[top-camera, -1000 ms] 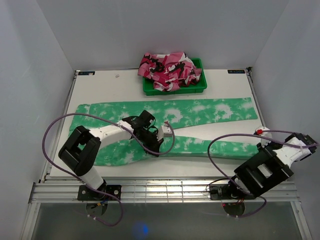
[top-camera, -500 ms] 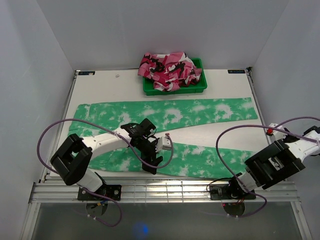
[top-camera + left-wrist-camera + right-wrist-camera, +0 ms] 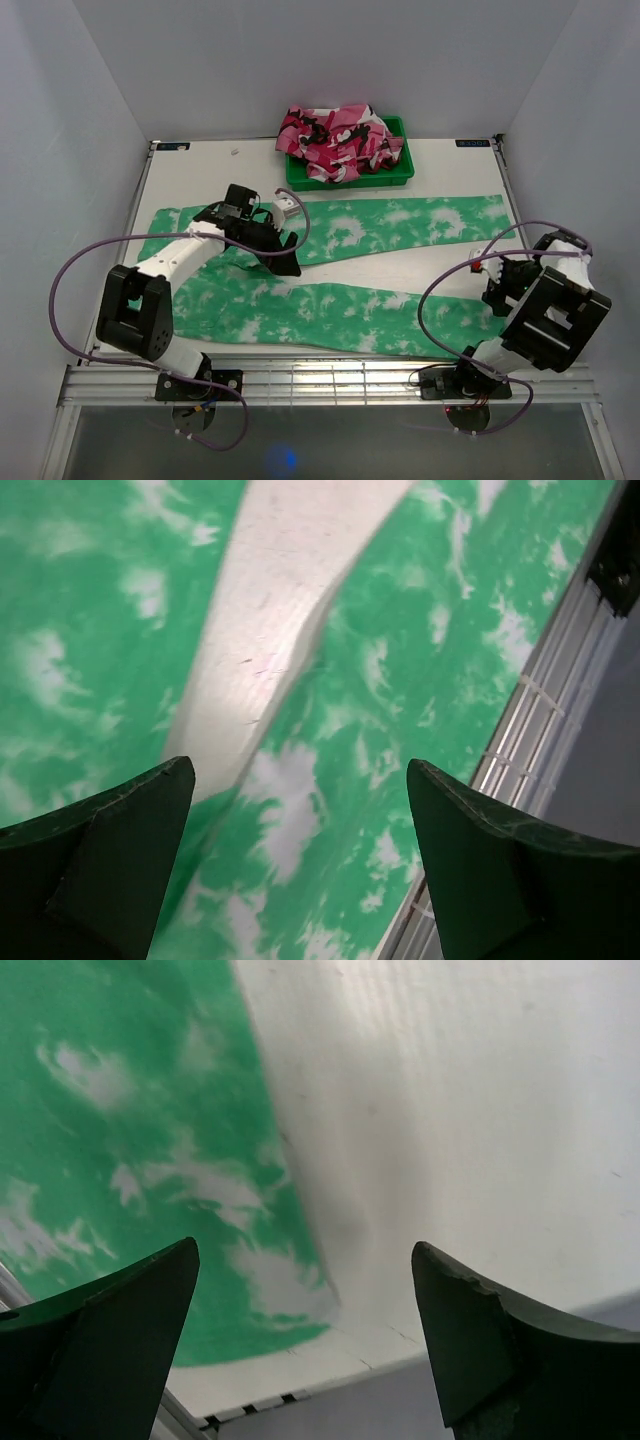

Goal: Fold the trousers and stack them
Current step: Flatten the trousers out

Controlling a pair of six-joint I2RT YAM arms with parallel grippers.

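The trousers (image 3: 330,312) lie flat across the table, bright green with white blotches, waist at the left and both legs running right with a strip of bare table between them. My left gripper (image 3: 284,263) hovers open above the fork of the legs. In the left wrist view it (image 3: 300,770) is empty, with the trousers (image 3: 420,670) below. My right gripper (image 3: 497,292) is open over the hem of the near leg. The right wrist view shows it (image 3: 305,1250) empty above that hem of the trousers (image 3: 130,1110).
A green bin (image 3: 398,176) heaped with pink and white cloth (image 3: 340,138) stands at the back middle. The table's front edge and metal rail (image 3: 330,375) run just beyond the near leg. White walls close in on three sides.
Both grippers have opened and let go of the near leg, which now lies flat closer to the front edge. The left gripper drew back toward the far left; the right came inward.
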